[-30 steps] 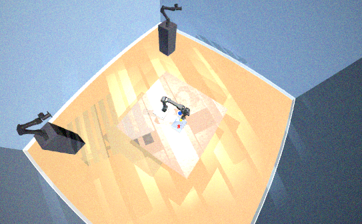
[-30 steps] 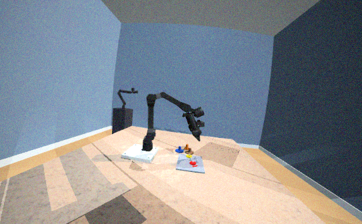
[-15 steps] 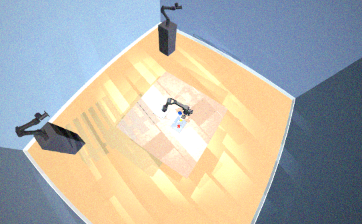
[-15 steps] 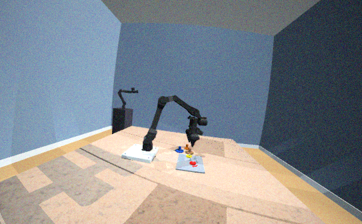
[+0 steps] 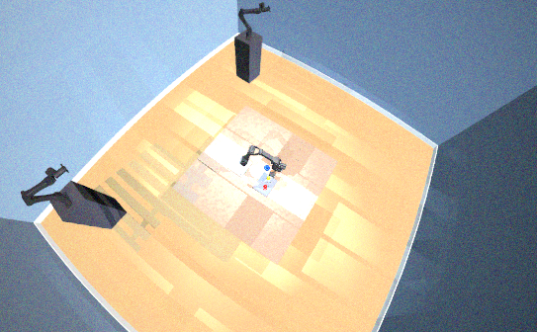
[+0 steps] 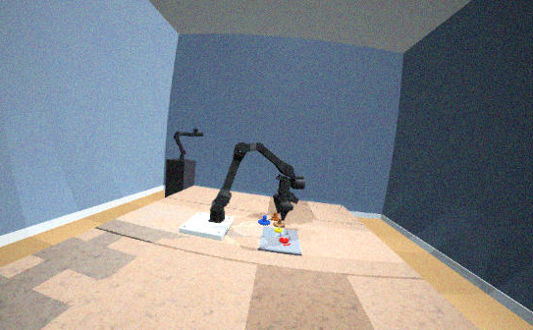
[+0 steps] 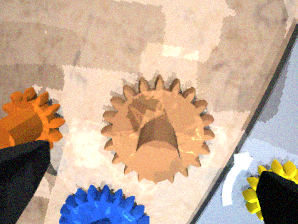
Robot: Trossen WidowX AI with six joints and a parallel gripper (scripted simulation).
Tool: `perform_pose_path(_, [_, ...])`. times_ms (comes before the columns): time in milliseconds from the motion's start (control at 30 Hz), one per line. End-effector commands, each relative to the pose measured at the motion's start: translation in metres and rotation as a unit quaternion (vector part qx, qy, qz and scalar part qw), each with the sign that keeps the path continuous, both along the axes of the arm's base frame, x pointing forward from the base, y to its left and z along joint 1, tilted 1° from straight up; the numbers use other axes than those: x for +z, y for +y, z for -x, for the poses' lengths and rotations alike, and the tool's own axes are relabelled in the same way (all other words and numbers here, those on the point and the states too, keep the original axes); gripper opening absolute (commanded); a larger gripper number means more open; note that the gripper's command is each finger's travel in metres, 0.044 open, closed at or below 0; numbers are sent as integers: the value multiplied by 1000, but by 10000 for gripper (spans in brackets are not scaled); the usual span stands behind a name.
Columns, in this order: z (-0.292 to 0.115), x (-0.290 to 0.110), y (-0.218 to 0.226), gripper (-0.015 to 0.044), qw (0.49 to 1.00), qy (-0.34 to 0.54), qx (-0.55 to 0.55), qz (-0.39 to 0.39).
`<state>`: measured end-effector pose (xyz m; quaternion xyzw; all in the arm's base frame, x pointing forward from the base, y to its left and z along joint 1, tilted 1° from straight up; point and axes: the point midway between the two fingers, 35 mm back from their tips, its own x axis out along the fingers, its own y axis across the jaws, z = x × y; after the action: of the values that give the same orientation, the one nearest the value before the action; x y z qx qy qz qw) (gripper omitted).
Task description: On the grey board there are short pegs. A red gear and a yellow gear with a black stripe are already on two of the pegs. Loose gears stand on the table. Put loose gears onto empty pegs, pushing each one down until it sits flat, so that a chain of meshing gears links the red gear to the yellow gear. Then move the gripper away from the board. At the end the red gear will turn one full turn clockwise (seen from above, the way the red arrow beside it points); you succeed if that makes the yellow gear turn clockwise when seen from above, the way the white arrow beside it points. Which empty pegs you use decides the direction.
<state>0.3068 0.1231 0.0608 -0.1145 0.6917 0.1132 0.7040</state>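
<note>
My gripper is open and empty, pointing down just above a tan-brown gear. In the wrist view that gear stands between the spread fingers, its round knob uppermost. An orange gear stands beyond the left finger, partly hidden by it. A blue gear stands nearby. The grey board carries the yellow gear, partly behind the right finger in the wrist view, and the red gear. Pegs between them are too small to tell apart.
The white arrow lies beside the yellow gear. The board's dark edge runs close to the tan-brown gear. The arm's white base stands left of the board in the exterior view. Two other arms on dark pedestals stand far away.
</note>
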Motion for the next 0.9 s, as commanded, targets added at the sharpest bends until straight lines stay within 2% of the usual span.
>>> perform_pose_path(0, [1, -9, -1, 440, 1000, 2, 2, 3])
perform_pose_path(467, [1, -21, -1, 440, 1000, 3, 2, 3])
perform_pose_path(867, [1, -21, -1, 125, 1000, 3, 2, 3])
